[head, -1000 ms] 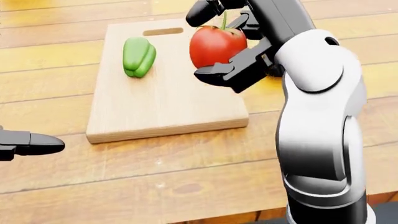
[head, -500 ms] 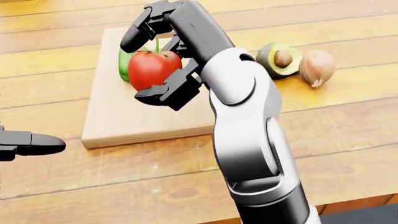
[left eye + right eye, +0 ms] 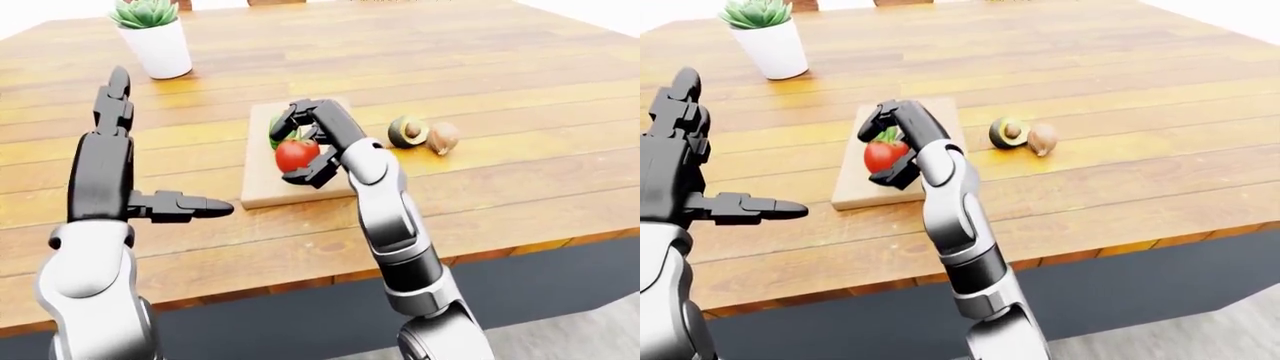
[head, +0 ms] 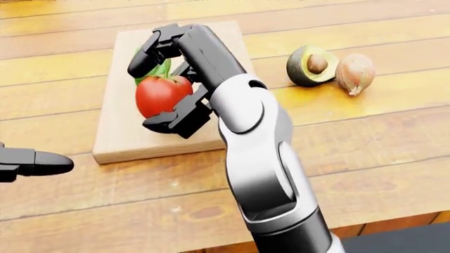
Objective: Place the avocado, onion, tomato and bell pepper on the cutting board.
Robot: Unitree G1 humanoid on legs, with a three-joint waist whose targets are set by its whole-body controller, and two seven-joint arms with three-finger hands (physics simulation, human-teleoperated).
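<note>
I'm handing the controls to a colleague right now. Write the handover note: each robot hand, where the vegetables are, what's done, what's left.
Right robot hand: shut on the tomato, held over the cutting board, not yet released.
Left robot hand: open, empty, over the table left of the board.
Bell pepper: on the board, mostly hidden behind the tomato.
Avocado and onion: side by side on the table, right of the board.
Left: release tomato, then move avocado and onion.

A: What sits mid-frame?
B: The right hand [image 3: 883, 142], fingers [image 3: 872, 120] closed round the tomato [image 3: 884, 155], over the cutting board [image 3: 853, 189].
A: And to the right?
B: Avocado [image 3: 1007, 133] touching onion [image 3: 1042, 139] on the tabletop [image 3: 1120, 112]; potted plant [image 3: 765, 34] upper left.
</note>
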